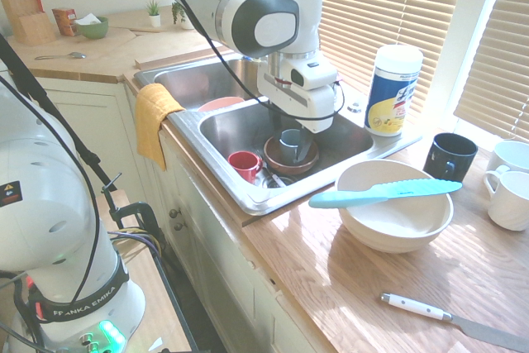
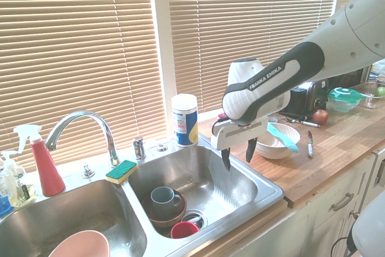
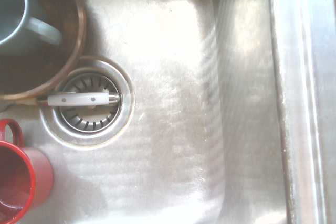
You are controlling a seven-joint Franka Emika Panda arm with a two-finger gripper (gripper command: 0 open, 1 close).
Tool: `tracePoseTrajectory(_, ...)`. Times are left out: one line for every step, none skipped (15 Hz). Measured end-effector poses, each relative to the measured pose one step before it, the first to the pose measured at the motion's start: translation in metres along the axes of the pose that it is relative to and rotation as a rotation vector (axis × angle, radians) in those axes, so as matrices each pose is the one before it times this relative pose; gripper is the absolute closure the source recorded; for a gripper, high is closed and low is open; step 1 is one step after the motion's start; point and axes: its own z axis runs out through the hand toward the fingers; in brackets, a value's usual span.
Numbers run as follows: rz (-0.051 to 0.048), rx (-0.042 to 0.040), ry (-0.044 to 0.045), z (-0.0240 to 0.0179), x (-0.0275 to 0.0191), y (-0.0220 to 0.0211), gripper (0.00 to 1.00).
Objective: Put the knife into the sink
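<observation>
The turquoise knife point(image 1: 384, 193) point(image 2: 283, 137) lies flat across the rim of a cream bowl point(image 1: 395, 221) point(image 2: 274, 147) on the wooden counter, to the right of the sink point(image 1: 216, 164) point(image 2: 264, 188). My gripper point(image 2: 238, 156) hangs over the right basin, well apart from the knife. Its fingers are open and point down with nothing between them. In the wrist view I look straight down at the bare steel sink floor point(image 3: 173, 103) and the drain.
The right basin holds a grey mug in a brown bowl point(image 1: 291, 155) point(image 2: 162, 200), a red cup point(image 1: 245, 164) point(image 3: 16, 182) and a white-handled utensil point(image 3: 79, 98) on the drain. A wipes canister point(image 1: 393, 88), black mug point(image 1: 450, 157), white mugs point(image 1: 508, 196) and a white-handled knife point(image 1: 455, 318) stand around the bowl.
</observation>
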Motion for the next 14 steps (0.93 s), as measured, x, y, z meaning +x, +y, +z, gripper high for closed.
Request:
tracePoseTrajectory(0.00024,-0.00117,-0.00085,0.00065,0.00015,0.00008,0.00)
tracePoseTrajectory(-0.00054,0.00034,0.00499,-0.00020,0.00107,0.00016,0.00)
tracePoseTrajectory(0.00031,0.00556,0.01170,-0.00245,0.00244,-0.00072,0.00)
tracePoseTrajectory(0.00149,0.00814,0.01290,-0.00577,0.00409,-0.00166,0.00)
tracePoseTrajectory(0.00694,0.01241,0.01225,-0.00868,0.00620,-0.00153,0.00)
tracePoseTrajectory(0.00995,0.01381,0.01156,-0.01380,0.00943,-0.00013,0.00)
tracePoseTrajectory(0.01078,0.00964,0.01051,-0.01762,0.01235,0.00316,0.00)
tracePoseTrajectory(0.01075,-0.00113,0.00722,-0.01754,0.01446,0.00759,0.00)
tracePoseTrajectory(0.01304,-0.01074,0.00765,-0.01453,0.01735,0.01284,0.00)
tracePoseTrajectory(0.01829,-0.01515,0.00415,-0.00952,0.01929,0.01627,0.00)
tracePoseTrajectory(0.02243,-0.01424,0.00074,-0.00485,0.01896,0.01823,0.00)
tracePoseTrajectory(0.02992,-0.00888,-0.00211,-0.00041,0.01452,0.01412,0.00)
tracePoseTrajectory(0.03234,-0.00556,-0.00211,0.00328,0.01117,0.01147,0.00)
tracePoseTrajectory(0.03471,-0.00634,0.00066,0.00474,0.00856,0.00794,0.00)
